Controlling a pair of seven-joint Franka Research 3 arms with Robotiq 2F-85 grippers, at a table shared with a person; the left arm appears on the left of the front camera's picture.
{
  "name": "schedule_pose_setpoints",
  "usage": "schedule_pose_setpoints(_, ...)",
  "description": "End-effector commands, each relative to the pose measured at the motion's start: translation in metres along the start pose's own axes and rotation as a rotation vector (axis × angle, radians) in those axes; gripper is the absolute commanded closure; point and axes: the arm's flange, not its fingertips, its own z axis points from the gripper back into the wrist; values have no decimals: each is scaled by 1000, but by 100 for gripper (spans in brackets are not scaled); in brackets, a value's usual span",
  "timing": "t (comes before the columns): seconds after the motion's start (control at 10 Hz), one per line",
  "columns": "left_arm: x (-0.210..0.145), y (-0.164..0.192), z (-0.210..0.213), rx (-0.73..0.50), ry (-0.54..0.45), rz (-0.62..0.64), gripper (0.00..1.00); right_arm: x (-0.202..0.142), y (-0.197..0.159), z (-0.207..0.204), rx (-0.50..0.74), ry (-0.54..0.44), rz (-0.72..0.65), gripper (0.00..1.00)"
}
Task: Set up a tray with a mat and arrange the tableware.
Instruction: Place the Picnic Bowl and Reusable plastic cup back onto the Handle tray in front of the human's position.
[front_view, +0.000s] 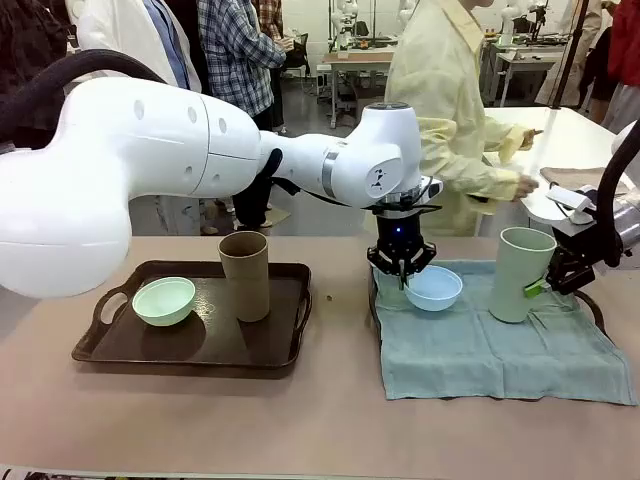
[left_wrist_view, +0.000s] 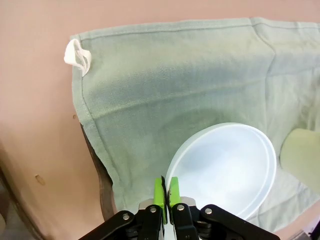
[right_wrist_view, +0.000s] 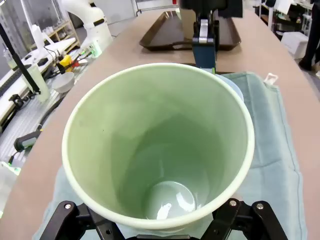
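I see left claw (front_view: 403, 278) pointing down, pinching light blue bowl (front_view: 436, 290) at 10 o'clock rim | right claw (front_view: 541, 287) level, clasping pale green tumbler (front_view: 520, 272) at 3 o'clock

left bowl (front_view: 164, 300): we see mint green
right bowl (front_view: 434, 287): we see light blue
left tumbler (front_view: 245, 275): brown
right tumbler (front_view: 522, 273): pale green
tray (front_view: 200, 340): dark brown
mat (front_view: 480, 350): we call it dusty teal

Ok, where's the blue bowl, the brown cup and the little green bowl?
light blue bowl (front_view: 438, 287): front view, its inside.
brown tumbler (front_view: 246, 282): front view, its side wall.
mint green bowl (front_view: 164, 297): front view, its inside.
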Motion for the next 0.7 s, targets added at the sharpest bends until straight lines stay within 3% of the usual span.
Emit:
schedule_pose_setpoints(0.0, 7, -6, -1, 14, -23, -26, 96, -6, -10, -4, -18, -15, 17, 15)
schedule_pose_setpoints(0.1, 7, -8, -3, 20, -21, -22, 96, -10, -10, -5, -14, -12, 8, 15)
schedule_pose_setpoints(0.2, 6, -8, -3, 27, -12, -25, 36, -11, -11, -5, -13, -16, 1, 0)
schedule_pose_setpoints(0.3, 6, -9, -3, 31, -13, -31, 36, -9, -8, -2, -24, 3, -2, 0)
schedule_pose_setpoints(0.4, 5, -10, 0, 34, -9, -32, 0, -4, -4, 0, -33, 29, -3, 0)
schedule_pose_setpoints(0.5, 3, -10, 3, 42, -4, -28, 35, 1, 0, 3, -33, 65, -14, 0)
schedule_pose_setpoints(0.6, 2, -8, 6, 60, 11, -28, 0, 7, 4, 5, -34, 104, -20, 0)
